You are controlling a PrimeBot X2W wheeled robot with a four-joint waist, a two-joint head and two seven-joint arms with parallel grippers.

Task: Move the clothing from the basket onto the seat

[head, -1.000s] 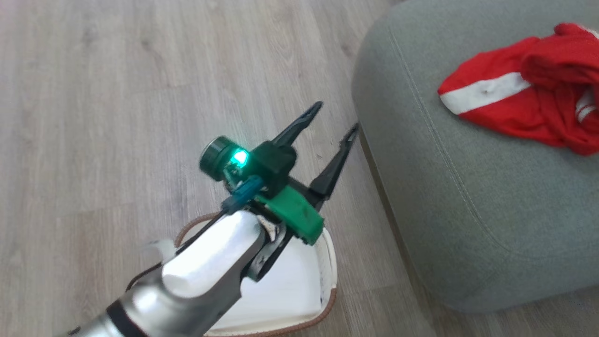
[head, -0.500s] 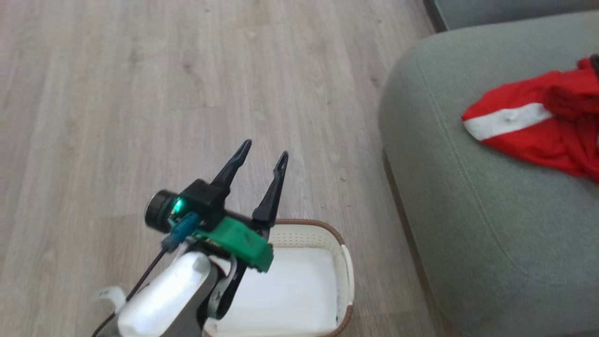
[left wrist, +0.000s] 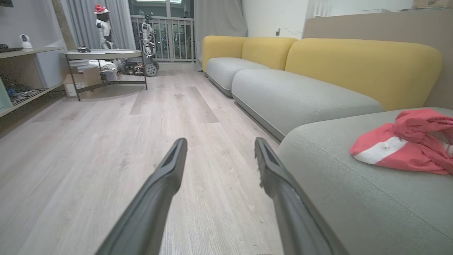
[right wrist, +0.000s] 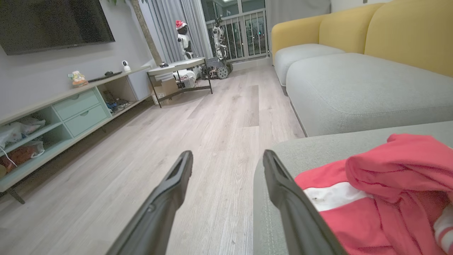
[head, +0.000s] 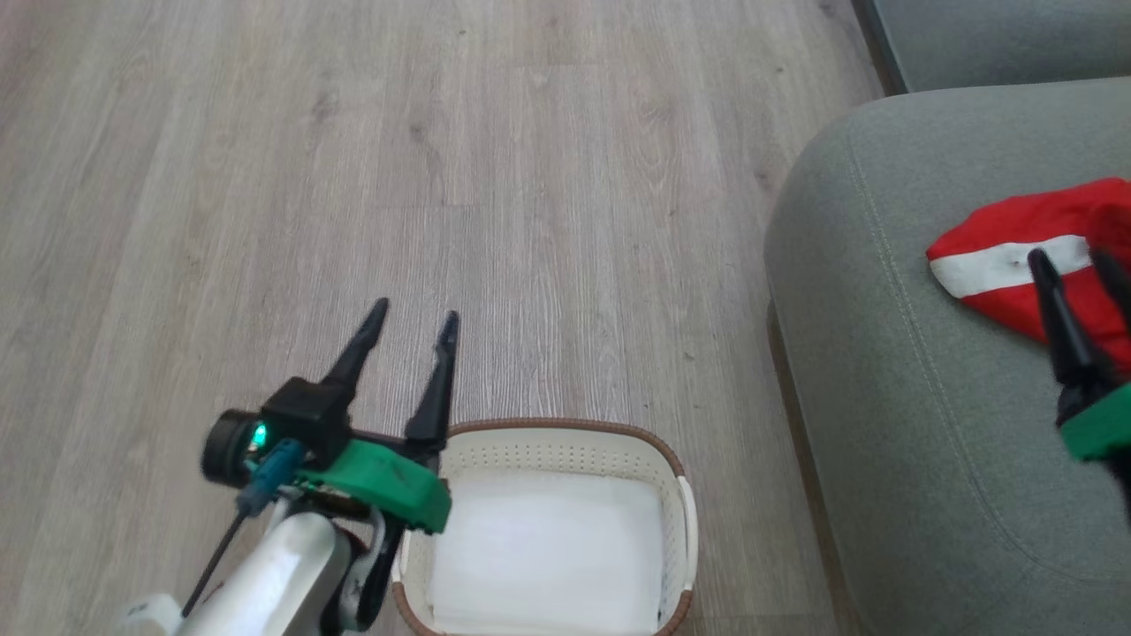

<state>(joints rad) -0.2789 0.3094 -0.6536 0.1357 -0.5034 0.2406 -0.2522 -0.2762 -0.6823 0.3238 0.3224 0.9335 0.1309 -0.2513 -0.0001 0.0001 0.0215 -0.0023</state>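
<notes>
1. Checking the basket point(head: 565, 427) comes first: its pale bottom looks bare, but the near end is cut by the picture's edge and one corner is hidden behind the left arm point(head: 274, 574), so I judge it empty without being certain.
2. The clothing point(head: 994, 256), red with a broad white band, lies bunched on the grey seat point(head: 884, 371), near its rounded corner and well apart from the basket. The task seems barely begun.
3. The left gripper point(head: 414, 311) is released, its two dark fingers spread with nothing between them. It hangs over the wooden floor point(head: 530, 177), just beside the basket.
4. The right gripper point(head: 1071, 261) is released too and holds nothing. It is above the seat at the edge of the clothing; I cannot tell if a finger touches the cloth.
5. The step in hand, I think, is to reach for the clothing. To do it well, the right gripper should go over the cloth first and only then down, fingers wide, so that no fingertip catches the thin fabric and drags it off the seat.
6. The left arm should move without pushing the basket's rim, because such a light basket will probably slide on the smooth floor.
7. A look into the hidden corner of the basket is worth doing before going on.
</notes>
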